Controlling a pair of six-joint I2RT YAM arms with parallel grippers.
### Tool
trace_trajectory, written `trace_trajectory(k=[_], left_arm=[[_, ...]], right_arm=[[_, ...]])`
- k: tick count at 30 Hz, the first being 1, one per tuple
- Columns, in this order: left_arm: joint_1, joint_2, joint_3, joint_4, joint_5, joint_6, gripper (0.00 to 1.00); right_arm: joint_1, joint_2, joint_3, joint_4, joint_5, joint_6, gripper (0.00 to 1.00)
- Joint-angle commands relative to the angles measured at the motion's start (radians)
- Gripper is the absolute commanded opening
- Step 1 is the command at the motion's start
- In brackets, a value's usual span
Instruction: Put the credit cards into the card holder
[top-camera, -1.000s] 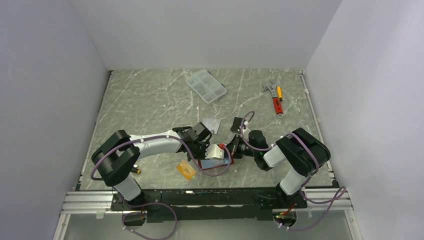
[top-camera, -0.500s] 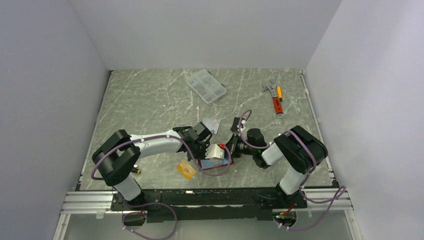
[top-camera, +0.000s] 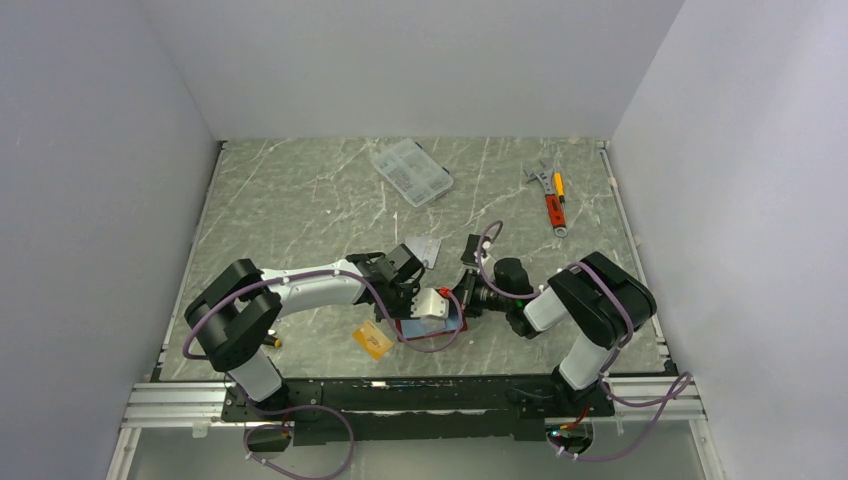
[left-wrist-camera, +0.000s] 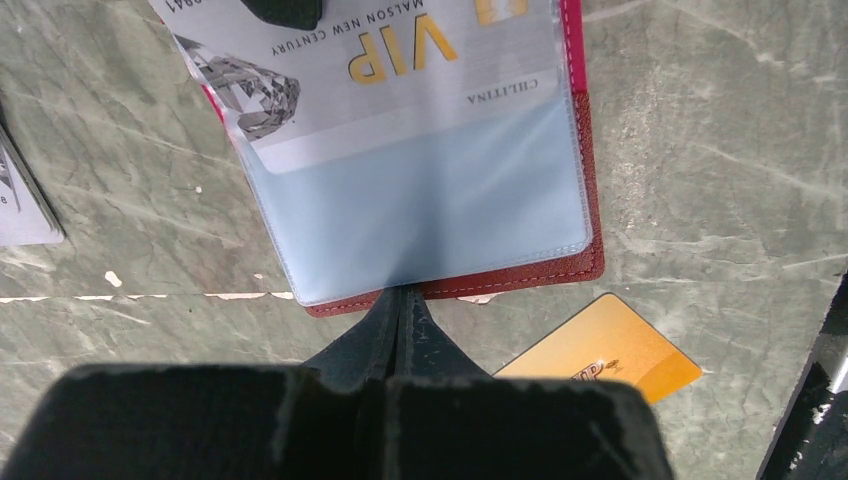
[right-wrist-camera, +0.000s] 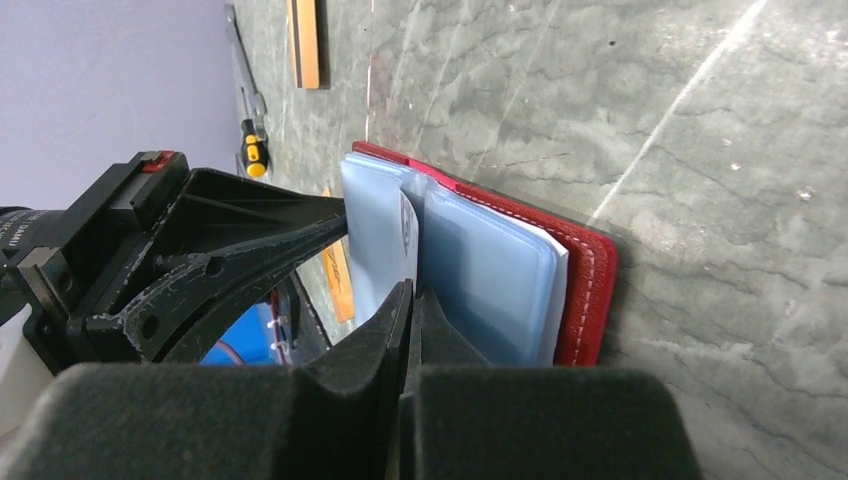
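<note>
The red card holder lies open on the marble table, its light blue clear sleeve facing up. My left gripper is shut on the sleeve's near edge. A silver-grey VIP card sits partly inside the sleeve. My right gripper is shut on that card's edge, next to the holder's red cover. In the top view both grippers meet over the holder. An orange-gold card lies on the table at the front left, also in the left wrist view. Another silver-grey card lies behind.
A clear plastic compartment box sits at the back centre. A wrench and red-orange tools lie at the back right. A small yellow-black screwdriver lies by the left arm's base. Grey walls enclose the table on three sides.
The right arm has edged slightly left toward the card holder. Both grippers keep their holds.
</note>
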Motion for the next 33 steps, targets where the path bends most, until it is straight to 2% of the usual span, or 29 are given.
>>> trace_trajectory(k=[1, 9, 14, 16, 23, 24, 30, 33], left_arm=[[-0.018, 0.036, -0.005, -0.039, 0.046, 0.002, 0.00], [-0.021, 0.036, -0.007, -0.049, 0.049, 0.005, 0.00], [-0.023, 0.036, -0.009, -0.049, 0.049, 0.006, 0.00], [-0.023, 0.036, -0.009, -0.048, 0.047, 0.006, 0.00], [-0.019, 0.018, -0.018, -0.045, 0.062, 0.000, 0.00], [-0.012, 0.015, -0.019, -0.044, 0.073, -0.001, 0.00], [-0.002, 0.005, -0.037, -0.023, 0.073, -0.002, 0.00], [-0.001, 0.003, -0.038, -0.021, 0.076, -0.004, 0.00]], right_arm=[[0.026, 0.012, 0.022, -0.021, 0.027, -0.034, 0.00], [0.055, 0.032, 0.045, 0.027, 0.086, -0.016, 0.00], [0.070, 0.033, 0.055, -0.016, 0.121, -0.027, 0.00], [0.073, 0.009, 0.066, -0.086, 0.140, -0.050, 0.01], [0.090, -0.172, 0.115, -0.466, 0.274, -0.165, 0.38], [0.092, -0.193, 0.122, -0.510, 0.287, -0.173, 0.39], [0.101, -0.284, 0.134, -0.637, 0.322, -0.191, 0.39], [0.103, -0.281, 0.132, -0.635, 0.320, -0.186, 0.31]])
